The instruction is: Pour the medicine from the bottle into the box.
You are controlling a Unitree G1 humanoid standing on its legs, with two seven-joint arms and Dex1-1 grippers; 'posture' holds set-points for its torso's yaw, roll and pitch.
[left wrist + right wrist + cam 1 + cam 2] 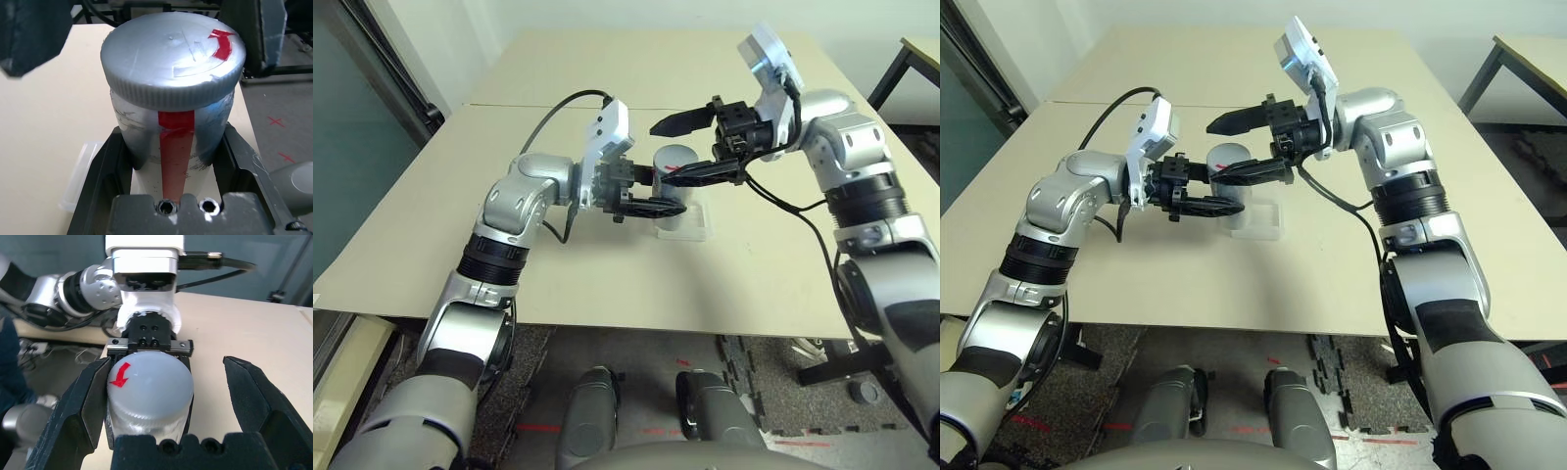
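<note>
The silvery-grey bottle (677,162) stands upright with its cap on, and a red strip runs down its side (176,147). My left gripper (658,193) is shut on the bottle's body from the left. Just under the bottle, the clear plastic box (697,229) rests on the table. Coming from the right, my right gripper (670,152) is open and straddles the cap (149,384). One of its fingers (83,406) lies against the cap's side, while the other (254,401) stands well clear of it.
The beige table (773,284) has a seam across its far half and free surface on all sides of the box. The dark frame of another table (901,69) stands at the far right. A black cable (558,113) loops over my left wrist.
</note>
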